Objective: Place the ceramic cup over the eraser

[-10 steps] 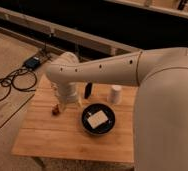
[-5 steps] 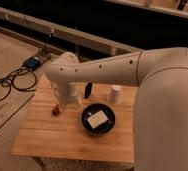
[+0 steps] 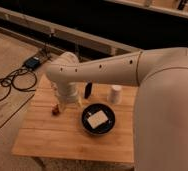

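Observation:
The white ceramic cup (image 3: 116,94) stands upright at the back of the wooden table (image 3: 52,140). The eraser (image 3: 88,90), a small dark oblong block, stands to the cup's left, apart from it. My gripper (image 3: 68,102) hangs at the end of the big white arm, well above the table's back left. It is to the left of the eraser and well left of the cup. The wrist covers most of the gripper, and I see nothing held in it.
A black bowl (image 3: 98,121) holding a white flat square piece (image 3: 97,119) sits in front of the cup and eraser. A reddish-brown object (image 3: 55,110) lies by the gripper's left. Cables (image 3: 7,85) and a power box (image 3: 33,62) lie on the floor at left.

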You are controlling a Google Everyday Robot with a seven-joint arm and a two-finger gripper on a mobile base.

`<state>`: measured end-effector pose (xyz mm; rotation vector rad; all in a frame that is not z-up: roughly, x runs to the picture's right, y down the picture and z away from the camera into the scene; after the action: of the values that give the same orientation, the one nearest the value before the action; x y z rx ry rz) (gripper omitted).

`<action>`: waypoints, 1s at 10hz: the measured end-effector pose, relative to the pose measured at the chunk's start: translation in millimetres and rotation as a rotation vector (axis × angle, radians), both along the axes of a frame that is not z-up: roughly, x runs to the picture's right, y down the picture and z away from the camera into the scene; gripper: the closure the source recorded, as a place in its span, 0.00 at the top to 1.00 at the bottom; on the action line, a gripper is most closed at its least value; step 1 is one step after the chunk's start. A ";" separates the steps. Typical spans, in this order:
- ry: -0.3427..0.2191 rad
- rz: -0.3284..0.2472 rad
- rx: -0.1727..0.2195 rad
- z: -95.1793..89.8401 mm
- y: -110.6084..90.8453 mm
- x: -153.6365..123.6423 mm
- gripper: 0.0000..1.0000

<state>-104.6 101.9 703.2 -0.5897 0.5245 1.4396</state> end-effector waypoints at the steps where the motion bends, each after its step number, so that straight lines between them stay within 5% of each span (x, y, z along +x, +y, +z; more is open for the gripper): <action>1: 0.000 0.000 0.000 0.0 0.0 0.0 0.65; 3: -0.003 0.012 0.002 2.5 0.1 1.7 0.65; 10: 0.126 0.096 -0.019 54.0 8.2 99.3 0.65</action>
<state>-5.3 110.1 757.2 -0.5480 0.6169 1.5715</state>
